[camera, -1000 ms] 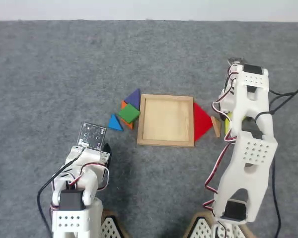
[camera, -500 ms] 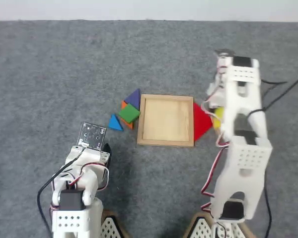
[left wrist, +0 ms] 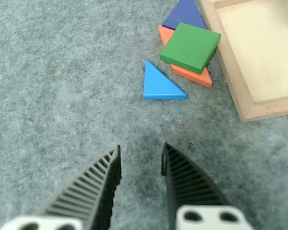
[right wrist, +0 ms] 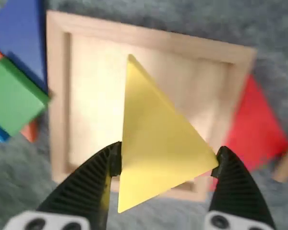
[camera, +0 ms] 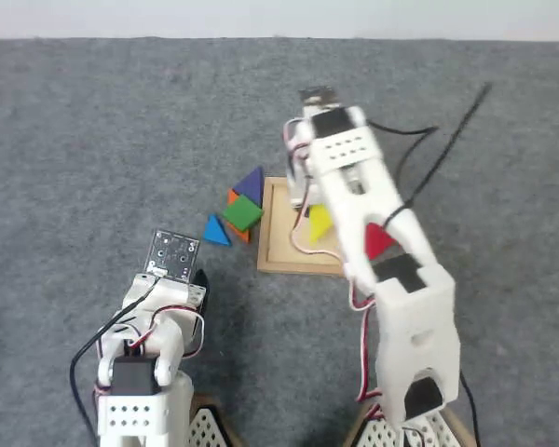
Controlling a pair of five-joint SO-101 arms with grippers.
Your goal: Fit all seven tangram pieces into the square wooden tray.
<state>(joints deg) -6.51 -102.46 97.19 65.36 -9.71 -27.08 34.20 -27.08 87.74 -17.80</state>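
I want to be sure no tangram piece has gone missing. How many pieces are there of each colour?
dark blue triangle: 1
light blue triangle: 1
green square: 1
orange piece: 1
yellow triangle: 1
red triangle: 1
tan piece, partly seen: 1
Total: 7

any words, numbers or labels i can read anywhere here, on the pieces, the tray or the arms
No text can be read.
The tray and the pieces, such as the yellow triangle and the green square, are plain.
The circuit board bears small marks, too small to read.
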